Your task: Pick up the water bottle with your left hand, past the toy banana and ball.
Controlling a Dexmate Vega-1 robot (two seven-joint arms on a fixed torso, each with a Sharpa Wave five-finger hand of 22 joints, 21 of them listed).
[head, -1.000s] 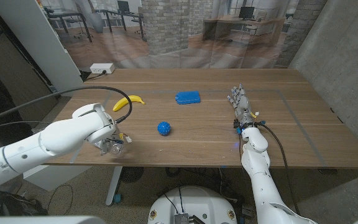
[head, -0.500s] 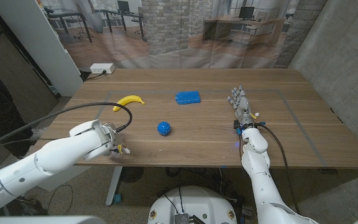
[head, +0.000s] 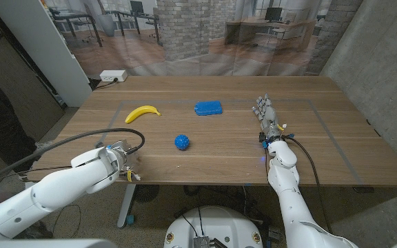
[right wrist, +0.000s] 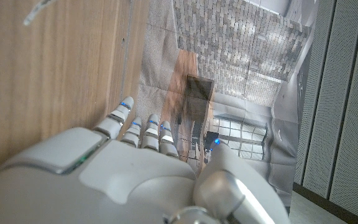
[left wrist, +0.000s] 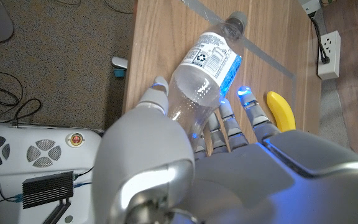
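Clear bottle (left wrist: 204, 68) is between the left hand's open fingers at the table's (head: 322, 138) near-left edge; next, grip and lift clear.

You have the ball (head: 182, 142) near the table's (head: 336, 148) middle. The toy banana (head: 143, 112) lies at its ten o'clock, the sponge (head: 208, 108) at one o'clock. Your left hand (head: 119, 162) with the water bottle (left wrist: 205, 59) sits at eight o'clock by the near edge, your right hand (head: 267, 114) at three o'clock.
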